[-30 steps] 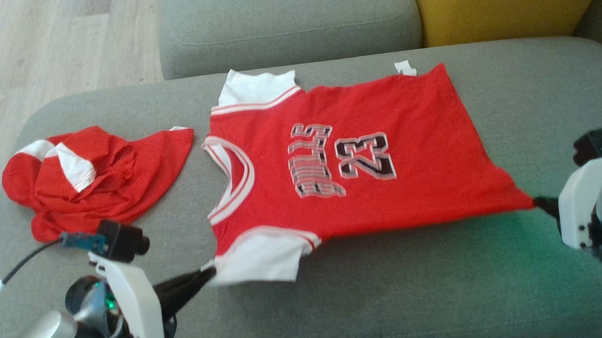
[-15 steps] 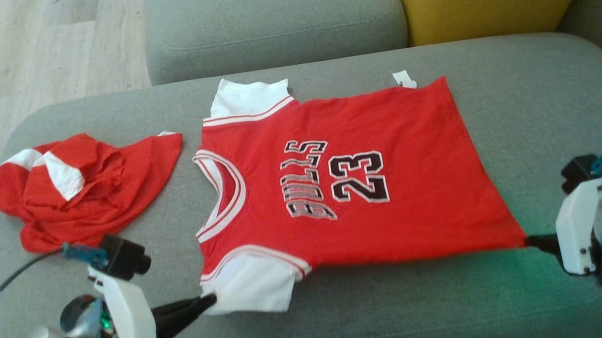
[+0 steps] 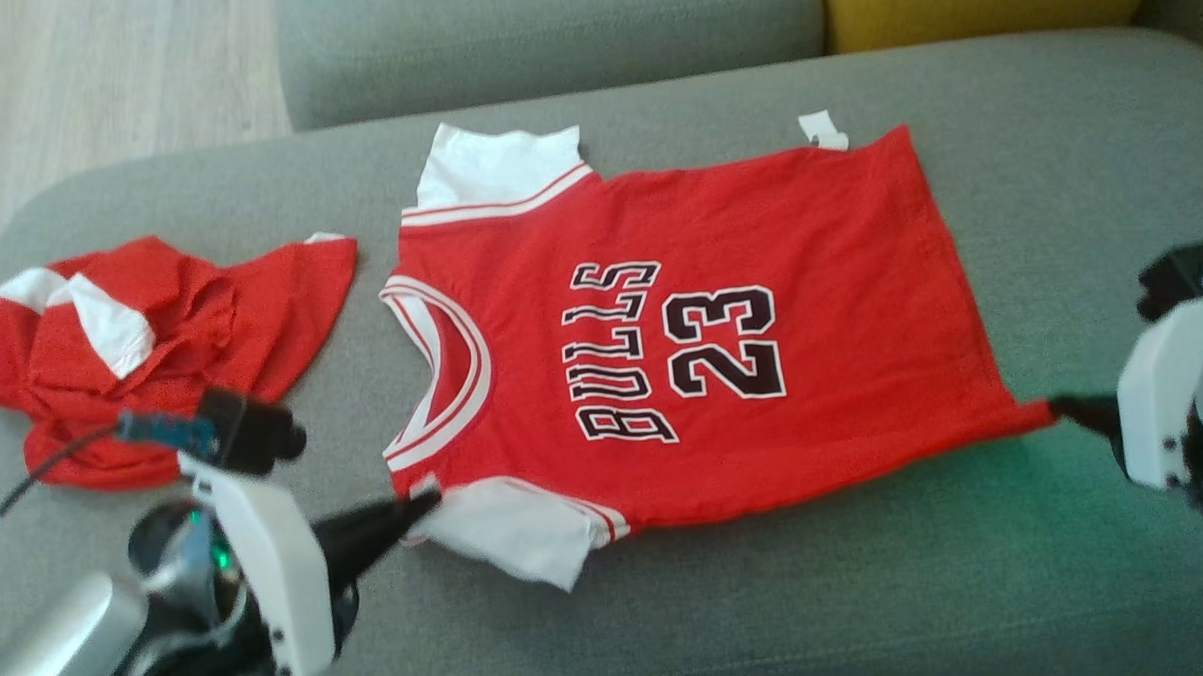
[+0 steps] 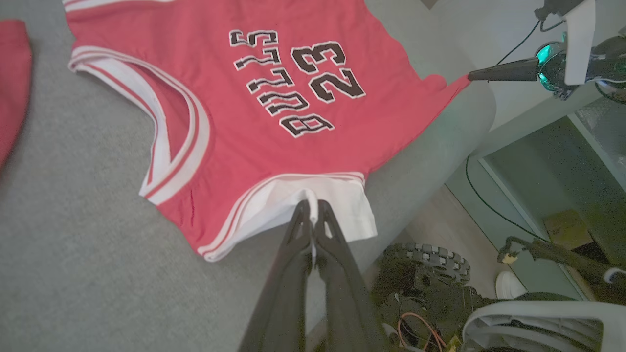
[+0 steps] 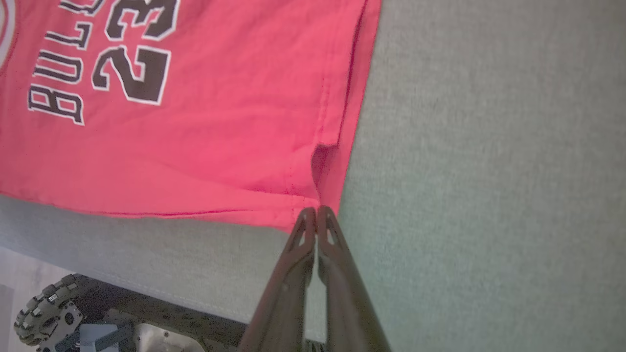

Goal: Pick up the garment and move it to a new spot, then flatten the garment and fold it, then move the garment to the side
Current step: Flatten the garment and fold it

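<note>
Since the last frame both gripped corners have drawn inward. I see the left gripper pinched together on the white near sleeve. The right gripper is clamped on the near hem corner of the red fabric "BULLS 23" jersey, which lies spread flat on the grey sofa cushion between the jaws. Beyond the left jaws: a crumpled red-and-white garment.
</note>
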Robot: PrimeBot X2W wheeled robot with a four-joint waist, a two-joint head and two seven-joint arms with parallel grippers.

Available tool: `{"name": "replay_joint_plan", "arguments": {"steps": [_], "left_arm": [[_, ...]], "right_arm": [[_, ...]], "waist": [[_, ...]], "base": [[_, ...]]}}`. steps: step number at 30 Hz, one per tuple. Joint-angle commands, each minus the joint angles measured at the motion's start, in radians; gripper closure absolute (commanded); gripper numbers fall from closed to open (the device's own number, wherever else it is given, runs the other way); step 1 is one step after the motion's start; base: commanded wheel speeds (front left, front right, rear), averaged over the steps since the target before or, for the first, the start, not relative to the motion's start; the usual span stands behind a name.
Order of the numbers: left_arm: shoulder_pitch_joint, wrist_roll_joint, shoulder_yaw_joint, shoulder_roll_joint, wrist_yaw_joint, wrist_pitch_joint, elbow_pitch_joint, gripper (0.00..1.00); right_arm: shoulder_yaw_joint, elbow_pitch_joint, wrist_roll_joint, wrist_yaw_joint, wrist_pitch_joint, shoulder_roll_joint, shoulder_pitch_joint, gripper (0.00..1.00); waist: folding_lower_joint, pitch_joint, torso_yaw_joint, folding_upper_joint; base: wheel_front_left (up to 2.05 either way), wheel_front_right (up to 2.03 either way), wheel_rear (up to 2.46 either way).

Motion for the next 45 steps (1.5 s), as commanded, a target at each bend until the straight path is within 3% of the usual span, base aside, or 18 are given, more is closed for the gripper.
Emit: {"name": "replay_joint_plan", "arguments": {"steps": [1,20,35,36,37,45], "left_arm": [[-0.077,0.011,0.059,0.027,0.004,-0.014,-0.020,1.00],[-0.395,0.111,0.050,-0.134,-0.017,-0.092,0.292,1.00],[-0.530,0.176,0.030,-0.214,-0.026,-0.205,0.526,1.00],[-0.540,0.191,0.028,-0.219,-0.021,-0.221,0.546,0.54],[-0.550,0.201,0.031,-0.226,-0.012,-0.241,0.567,0.00],[-0.586,0.240,0.091,-0.292,0.049,-0.468,0.659,0.00]], "right_arm": [[-0.019,-0.022,-0.011,-0.001,-0.012,-0.018,-0.044,1.00],[-0.077,0.116,-0.194,-0.001,-0.148,0.092,-0.178,1.00],[-0.045,0.183,-0.190,-0.001,-0.273,0.145,-0.233,1.00],[-0.046,0.188,-0.192,-0.001,-0.296,0.151,-0.239,1.00],[-0.044,0.192,-0.199,-0.001,-0.323,0.155,-0.246,0.00],[-0.056,0.233,-0.215,-0.001,-0.556,0.191,-0.258,0.00]], "waist": [[0.0000,0.013,0.003,0.0000],[0.0000,0.136,0.013,0.0000],[0.0000,0.194,-0.011,0.0000],[0.0000,0.196,-0.013,0.0000],[0.0000,0.197,-0.015,0.0000],[0.0000,0.175,-0.021,0.0000]], "base": [[0.00,0.00,0.00],[0.00,0.00,0.00],[0.00,0.00,0.00],[0.00,0.00,0.00],[0.00,0.00,0.00],[0.00,0.00,0.00]]}}
